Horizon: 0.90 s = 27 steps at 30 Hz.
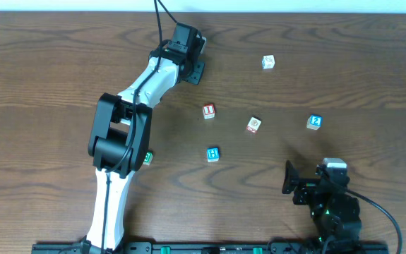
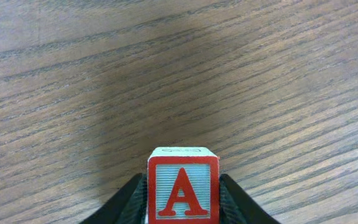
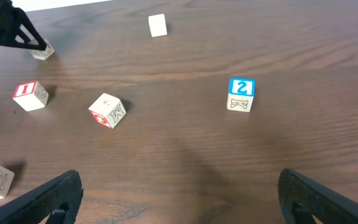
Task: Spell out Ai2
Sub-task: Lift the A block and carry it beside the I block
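Note:
My left gripper (image 2: 182, 198) is shut on a red-framed block with a red letter A (image 2: 183, 180), low over the wood table. In the overhead view this gripper (image 1: 193, 62) is at the far middle and hides the A block. A red I block (image 1: 208, 111) lies in the middle. A blue 2 block (image 1: 315, 121) lies to the right and also shows in the right wrist view (image 3: 241, 93). My right gripper (image 3: 179, 193) is open and empty, near the front right (image 1: 289, 178).
A blue H block (image 1: 212, 154), a red-and-white block (image 1: 253, 125) and a white block (image 1: 268, 62) lie loose on the table. A green block (image 1: 148, 156) peeks out from under the left arm's elbow (image 1: 118, 134).

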{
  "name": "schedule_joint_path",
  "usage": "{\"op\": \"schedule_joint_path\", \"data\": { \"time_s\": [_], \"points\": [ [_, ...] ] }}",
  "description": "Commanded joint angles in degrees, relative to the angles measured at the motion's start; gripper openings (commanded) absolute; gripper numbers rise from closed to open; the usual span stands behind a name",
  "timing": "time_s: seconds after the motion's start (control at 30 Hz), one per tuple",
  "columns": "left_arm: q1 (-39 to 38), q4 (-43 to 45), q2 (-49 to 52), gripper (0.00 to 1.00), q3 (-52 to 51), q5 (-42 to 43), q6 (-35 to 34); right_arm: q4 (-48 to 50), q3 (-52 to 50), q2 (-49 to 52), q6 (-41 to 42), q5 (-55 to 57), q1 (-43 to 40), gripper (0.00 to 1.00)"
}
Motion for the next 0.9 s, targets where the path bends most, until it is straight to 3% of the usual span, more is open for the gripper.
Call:
{"op": "schedule_joint_path", "data": {
  "time_s": [0.0, 0.33, 0.43, 0.67, 0.87],
  "points": [
    [0.1, -0.4, 1.3, 0.34, 0.3, 0.4, 0.1, -0.1, -0.1, -0.3, -0.8, 0.0, -0.5, 0.99],
    [0.2, -2.2, 0.5, 0.22, 1.2, -0.5, -1.2, -0.1, -0.1, -0.3, -0.8, 0.0, -0.5, 0.99],
    [0.2, -6.5, -1.2, 0.06, 3.8, -1.9, -1.4, -0.1, -0.1, -0.3, -0.8, 0.0, -0.5, 0.99],
    [0.2, -17.7, -8.9, 0.06, 7.0, -8.3, -3.9, -0.1, -0.1, -0.3, -0.8, 0.0, -0.5, 0.99],
    [0.2, -25.9, -16.0, 0.06, 6.8, -8.9, -8.9, -0.1, -0.1, -0.3, -0.8, 0.0, -0.5, 0.99]
  ]
}}
